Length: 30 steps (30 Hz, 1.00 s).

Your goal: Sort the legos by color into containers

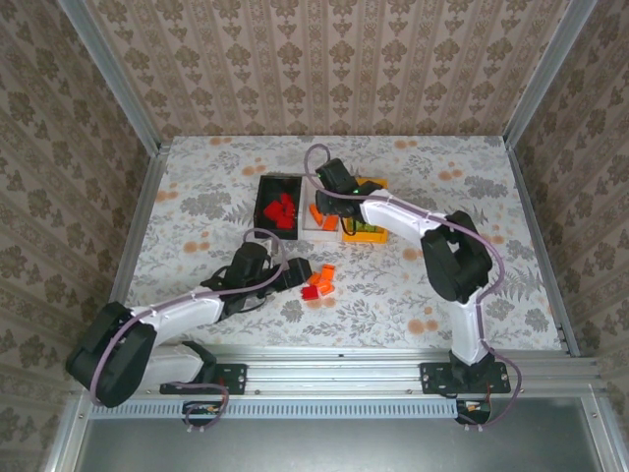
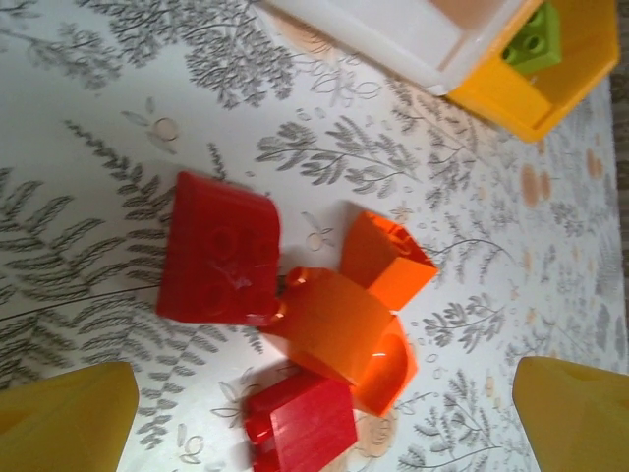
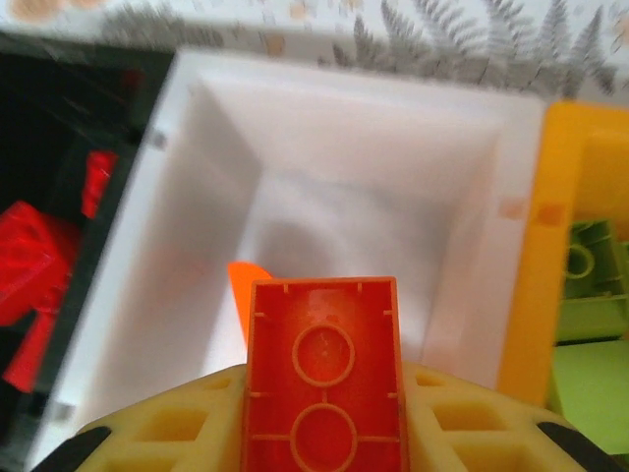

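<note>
Over the white bin (image 3: 393, 147), my right gripper (image 3: 324, 433) is shut on an orange brick (image 3: 324, 364), its hollow underside facing the camera. Another orange piece (image 3: 239, 285) lies in that bin. Red bricks (image 3: 29, 256) sit in the black bin (image 1: 278, 187), and green bricks (image 3: 585, 295) in the orange-yellow bin (image 3: 536, 246). My left gripper (image 2: 319, 423) stands open beside a loose pile on the table: a flat red brick (image 2: 218, 251), a small red brick (image 2: 300, 423), a curved orange brick (image 2: 339, 324) and an orange block (image 2: 385, 258).
From above, the three joined bins (image 1: 322, 224) stand mid-table, with the loose pile (image 1: 319, 283) just in front of them beside my left gripper (image 1: 295, 275). Metal rails edge the flower-patterned table (image 1: 487, 312), with open cloth to the right and far left.
</note>
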Available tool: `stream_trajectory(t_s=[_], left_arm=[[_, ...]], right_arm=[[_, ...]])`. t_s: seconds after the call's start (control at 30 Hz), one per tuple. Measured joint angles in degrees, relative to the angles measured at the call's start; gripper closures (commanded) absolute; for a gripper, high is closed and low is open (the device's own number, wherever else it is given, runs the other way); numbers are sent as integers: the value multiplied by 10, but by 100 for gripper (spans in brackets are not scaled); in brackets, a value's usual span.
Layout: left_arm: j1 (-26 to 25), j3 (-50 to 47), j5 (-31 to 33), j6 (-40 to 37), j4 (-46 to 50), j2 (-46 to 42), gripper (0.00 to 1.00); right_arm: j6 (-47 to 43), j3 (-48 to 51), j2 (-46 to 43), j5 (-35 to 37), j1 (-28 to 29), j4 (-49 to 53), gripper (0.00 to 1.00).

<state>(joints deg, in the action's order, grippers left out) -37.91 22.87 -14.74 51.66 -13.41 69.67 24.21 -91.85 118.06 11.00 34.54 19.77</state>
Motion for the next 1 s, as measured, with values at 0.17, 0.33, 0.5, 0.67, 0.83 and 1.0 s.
stream_trajectory(t_s=[0.17, 0.33, 0.5, 0.67, 0.83, 1.0], left_arm=[[0, 0, 5, -2, 14, -43, 0], [1, 0, 17, -7, 40, -88, 0], [6, -12, 24, -11, 64, -134, 0], [17, -30, 42, -13, 96, -184, 0], [24, -69, 68, -12, 115, -224, 0], [29, -102, 78, -7, 129, -241, 0]], right_arm=[[-21, -45, 21, -3, 4, 23, 55], [-31, -57, 21, -3, 4, 39, 49], [-33, -47, 14, 3, 10, 49, 48], [-13, 88, -94, 32, 48, 34, 39], [64, 228, -197, 60, 143, 17, 34], [135, 280, -180, 56, 164, 1, 36]])
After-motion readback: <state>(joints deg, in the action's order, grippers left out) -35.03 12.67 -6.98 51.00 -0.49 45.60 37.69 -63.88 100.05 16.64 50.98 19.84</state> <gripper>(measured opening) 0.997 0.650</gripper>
